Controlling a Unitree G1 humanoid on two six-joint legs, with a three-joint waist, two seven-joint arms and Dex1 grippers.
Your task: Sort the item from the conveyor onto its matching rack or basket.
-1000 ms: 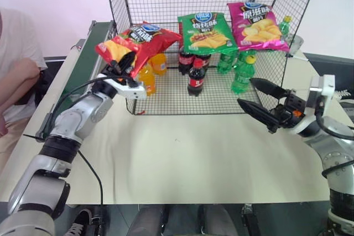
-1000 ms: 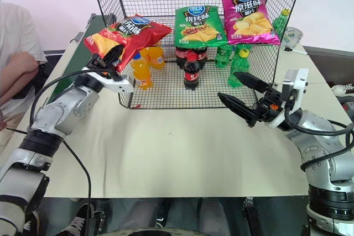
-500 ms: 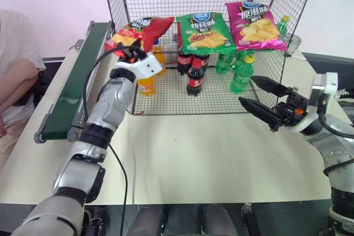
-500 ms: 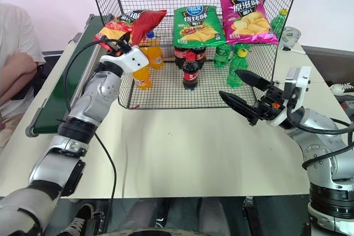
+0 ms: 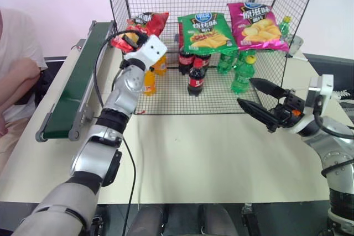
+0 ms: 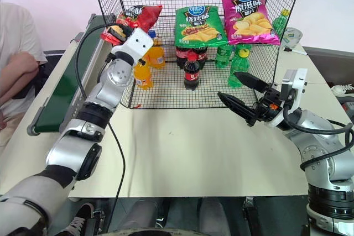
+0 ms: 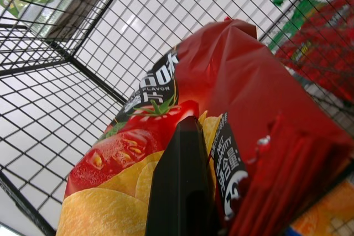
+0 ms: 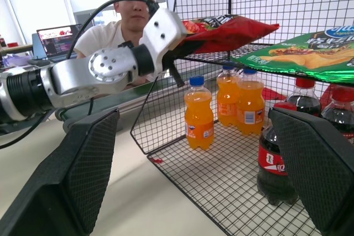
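Currently the left gripper (image 6: pixel 117 31) has its jaws clenched on the one red snack bag (image 6: pixel 138 15), held at the left end of the rack's (image 6: pixel 260 53) middle tier, beside one green bag (image 6: pixel 199 25) and one magenta bag (image 6: pixel 247 19). Right gripper (image 6: pixel 239 93) jaws are spread, holding nothing, over the bench (image 6: pixel 182 147). Below stand three orange bottles (image 8: pixel 199 113).

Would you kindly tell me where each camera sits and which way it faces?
Head pair: looks forward and down at the rack; both arms show.
Left wrist: looks along the left gripper, shut on the red bag.
Right wrist: looks between the open right gripper fingers toward orange bottles.
Shared: both wrist views show the red bag.
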